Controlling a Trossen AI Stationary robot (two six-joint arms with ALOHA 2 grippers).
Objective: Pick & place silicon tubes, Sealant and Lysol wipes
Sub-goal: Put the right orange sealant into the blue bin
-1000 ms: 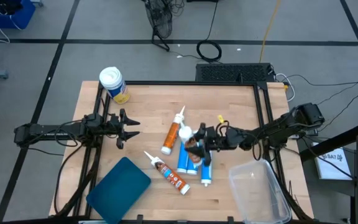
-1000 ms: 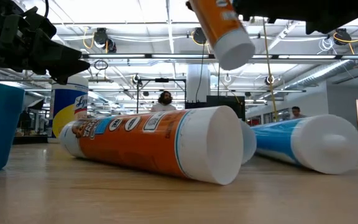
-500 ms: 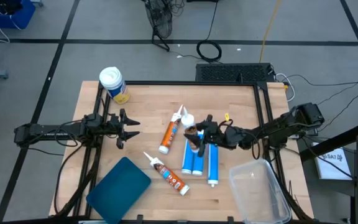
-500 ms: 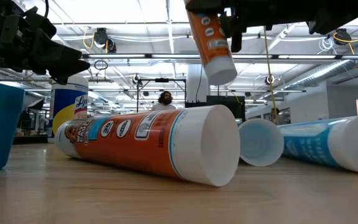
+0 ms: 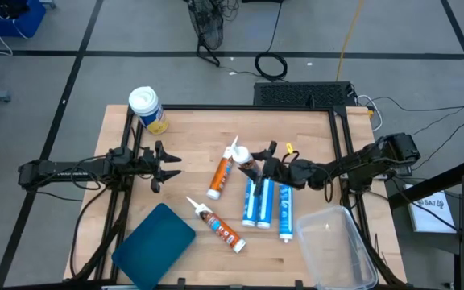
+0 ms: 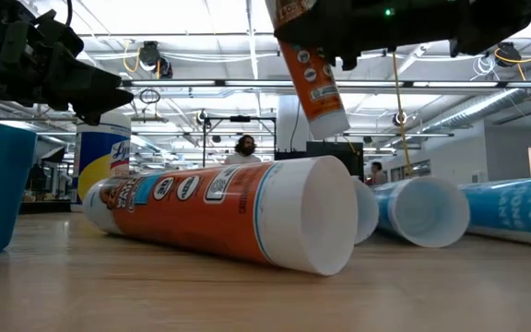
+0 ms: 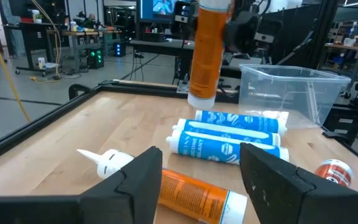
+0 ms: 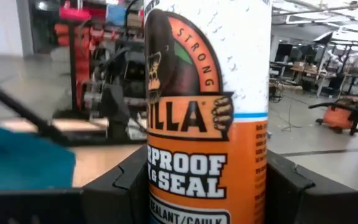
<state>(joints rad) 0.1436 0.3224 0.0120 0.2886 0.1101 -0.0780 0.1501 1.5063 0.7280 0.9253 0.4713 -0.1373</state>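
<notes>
An orange sealant tube (image 8: 207, 124) stands nearly upright in the air over the table's middle, with my right gripper (image 5: 258, 167) shut on it. Below it three blue silicone tubes (image 5: 266, 201) lie side by side on the wood. Two more orange tubes (image 5: 222, 173) (image 5: 220, 227) lie to their left. The Lysol wipes (image 5: 147, 109) stand upright at the far left corner. My left gripper (image 5: 167, 165) waits open at the table's left side, level, with nothing between its fingers. My right gripper pinches the orange tube's labelled body (image 8: 253, 180) between its two fingers (image 8: 291, 186), one on each side. The fingers reach in level from the table's right side and lie across the tube. The tube is lifted clear, flat end (image 6: 328, 118) down, tilted a little.
A clear plastic bin (image 5: 337, 246) sits at the near right corner. A teal bin sits at the near left. The black frame rail (image 5: 240, 109) runs round the table's edges. Bare wood lies between my left gripper and the tubes.
My right gripper has rolled its wrist and gone a little toward the far edge, so the held orange tube has swung from a slant to nearly upright. The blue tubes have rolled a short way toward the table's right edge.
</notes>
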